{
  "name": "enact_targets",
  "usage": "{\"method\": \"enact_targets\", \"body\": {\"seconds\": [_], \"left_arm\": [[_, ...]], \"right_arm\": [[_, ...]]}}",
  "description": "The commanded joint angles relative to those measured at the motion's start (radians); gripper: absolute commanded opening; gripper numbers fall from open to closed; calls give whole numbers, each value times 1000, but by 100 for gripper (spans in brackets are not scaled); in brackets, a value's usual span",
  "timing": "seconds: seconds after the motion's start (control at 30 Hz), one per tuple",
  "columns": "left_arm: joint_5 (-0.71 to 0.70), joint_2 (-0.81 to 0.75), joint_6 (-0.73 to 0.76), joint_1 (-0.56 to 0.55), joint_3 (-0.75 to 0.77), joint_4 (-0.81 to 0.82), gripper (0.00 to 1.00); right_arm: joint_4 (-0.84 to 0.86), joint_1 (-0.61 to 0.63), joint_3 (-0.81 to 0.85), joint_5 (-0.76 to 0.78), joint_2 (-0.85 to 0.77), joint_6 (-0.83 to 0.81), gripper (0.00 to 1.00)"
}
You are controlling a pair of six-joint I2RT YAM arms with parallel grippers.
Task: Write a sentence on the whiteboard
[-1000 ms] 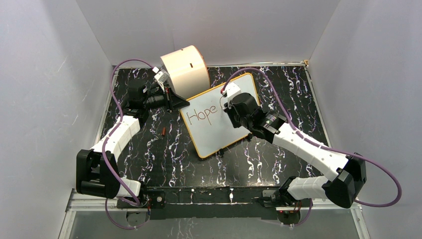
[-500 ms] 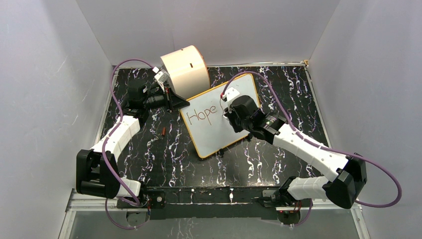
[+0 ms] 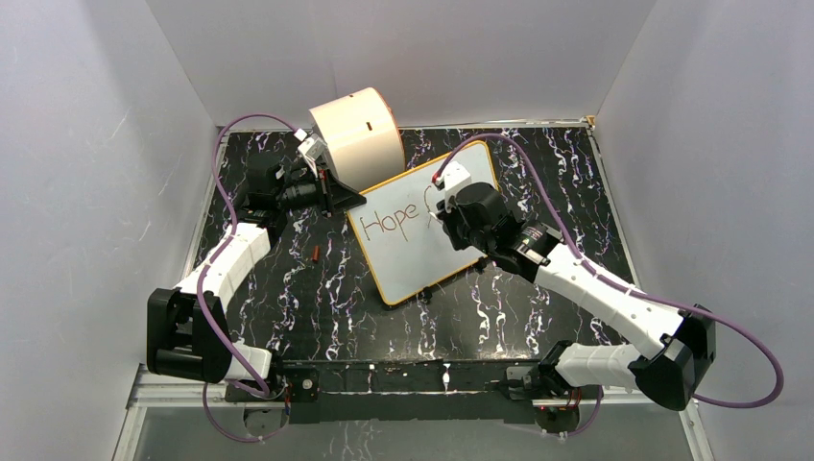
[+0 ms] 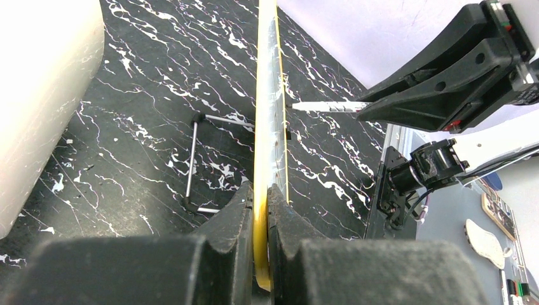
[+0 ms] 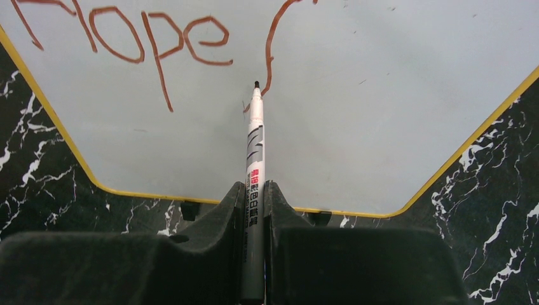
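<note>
right wrist: right claw clamped on marker, tip at "f" tail on whiteboard
left claw: pinching whiteboard rim, middle of tabletop
step: sentence at "Hope f"
next: probably crossbar, then "or"

Whiteboard, orange rim, propped tilted, face up; sentence reads "Hope" + partial stroke, red-brown.
</note>
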Motion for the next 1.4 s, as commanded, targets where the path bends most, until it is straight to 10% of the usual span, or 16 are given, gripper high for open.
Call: {"method": "enact_targets", "body": {"seconds": [0.0, 1.37], "left_arm": [[-6, 29, 66, -31, -2, -70, 0], [-4, 30, 69, -31, -1, -73, 0]], "right_arm": [[118, -1, 5, 45, -15, -13, 0], [134, -11, 16, 104, 43, -22, 0]]}}
